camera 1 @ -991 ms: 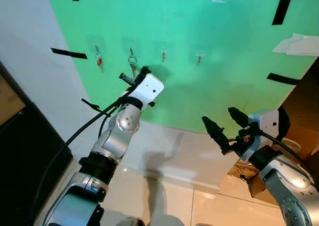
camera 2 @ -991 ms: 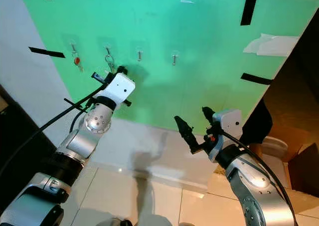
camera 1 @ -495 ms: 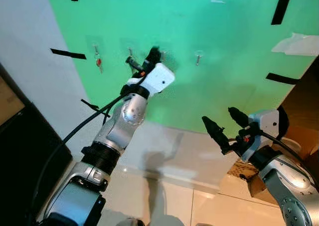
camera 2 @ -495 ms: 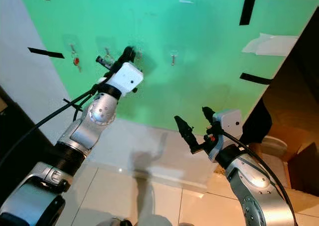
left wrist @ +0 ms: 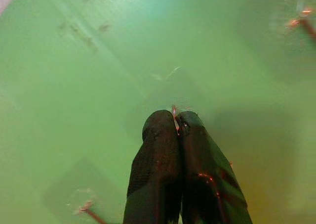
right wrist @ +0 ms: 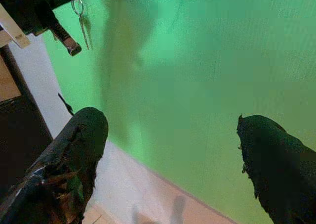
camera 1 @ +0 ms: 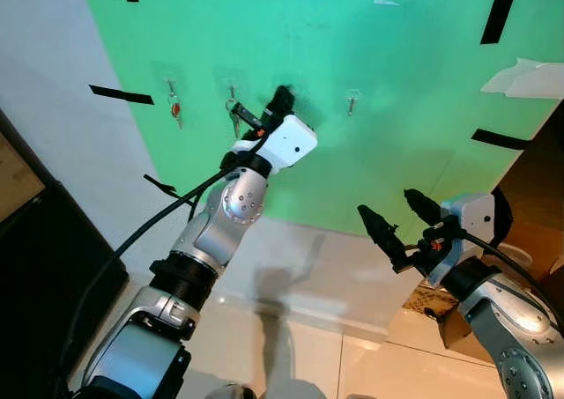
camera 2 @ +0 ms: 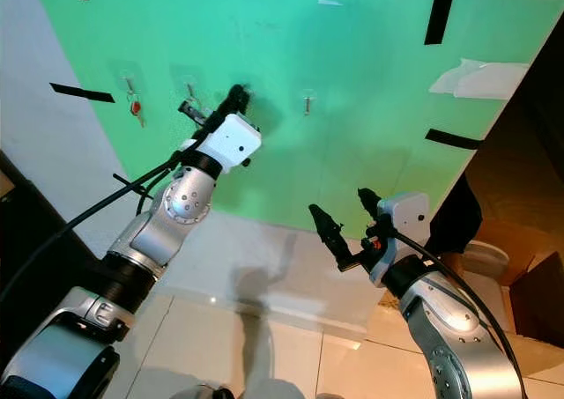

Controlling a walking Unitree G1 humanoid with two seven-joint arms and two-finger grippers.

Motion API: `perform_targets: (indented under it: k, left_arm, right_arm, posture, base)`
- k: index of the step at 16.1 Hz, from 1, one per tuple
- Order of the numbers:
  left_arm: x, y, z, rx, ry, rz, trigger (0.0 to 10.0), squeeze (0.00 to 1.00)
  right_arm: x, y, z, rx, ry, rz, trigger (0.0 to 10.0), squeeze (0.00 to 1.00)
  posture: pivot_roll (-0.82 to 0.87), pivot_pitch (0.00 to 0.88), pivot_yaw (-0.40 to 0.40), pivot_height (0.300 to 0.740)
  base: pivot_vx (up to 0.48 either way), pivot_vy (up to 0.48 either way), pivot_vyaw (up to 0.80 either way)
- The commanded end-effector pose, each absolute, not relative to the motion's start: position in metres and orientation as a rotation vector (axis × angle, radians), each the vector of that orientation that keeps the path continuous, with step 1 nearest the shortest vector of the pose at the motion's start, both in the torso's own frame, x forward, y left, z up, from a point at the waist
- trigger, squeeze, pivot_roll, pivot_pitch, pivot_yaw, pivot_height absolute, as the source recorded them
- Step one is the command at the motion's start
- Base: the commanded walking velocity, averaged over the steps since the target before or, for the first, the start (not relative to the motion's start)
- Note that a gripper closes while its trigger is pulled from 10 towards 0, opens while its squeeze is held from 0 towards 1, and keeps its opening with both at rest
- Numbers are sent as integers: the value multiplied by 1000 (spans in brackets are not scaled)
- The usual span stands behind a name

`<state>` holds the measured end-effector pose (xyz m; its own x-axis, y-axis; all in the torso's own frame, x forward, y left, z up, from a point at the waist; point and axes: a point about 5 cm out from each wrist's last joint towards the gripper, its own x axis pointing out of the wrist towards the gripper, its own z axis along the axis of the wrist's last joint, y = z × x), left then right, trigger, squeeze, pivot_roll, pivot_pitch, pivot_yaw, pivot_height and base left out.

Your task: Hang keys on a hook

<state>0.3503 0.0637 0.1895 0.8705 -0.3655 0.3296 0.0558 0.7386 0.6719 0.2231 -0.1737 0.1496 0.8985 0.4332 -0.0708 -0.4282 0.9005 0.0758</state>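
The right tool [camera 1: 394, 217] hung low with fingers spread apart. Farther off, the left tool [left wrist: 177, 130] had fingers pressed together against the green wall panel [camera 1: 397, 55], beside the silver key ring with keys [camera 1: 233, 117] hanging on its small clear-backed hook [camera 1: 232, 91]

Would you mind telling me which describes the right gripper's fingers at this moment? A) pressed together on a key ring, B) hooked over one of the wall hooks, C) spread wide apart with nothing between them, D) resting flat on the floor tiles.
C: the right gripper hangs low in front of the green wall, its two black fingers splayed apart with only wall showing between them.
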Motion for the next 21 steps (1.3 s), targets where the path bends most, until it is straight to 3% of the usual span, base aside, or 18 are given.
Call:
perform_targets:
  k: [1,7,14,18,21]
  left_arm:
    - [349,64,182,709,-434,-266,10000,0]
    - [346,69,160,783,-344,-329,10000,0]
    - [339,59,161,821,-398,-412,10000,0]
    - [333,54,181,790,-557,-380,10000,0]
    - [341,67,197,862,-615,-224,10000,0]
  right_arm:
    - [223,-175,157,53,57,452,10000,0]
    - [221,-175,157,56,59,449,10000,0]
    - [221,-176,157,57,60,445,10000,0]
    - [220,-175,156,57,60,444,10000,0]
    - [221,-175,157,60,58,448,10000,0]
  posture:
    - [-246,0,31,740]
    - [-245,0,33,740]
    - [-247,0,34,740]
    - [-249,0,33,740]
    - [-247,0,31,740]
  base:
    - [0,0,0]
    - [0,0,0]
    - [0,0,0]
    - [0,0,0]
    - [0,0,0]
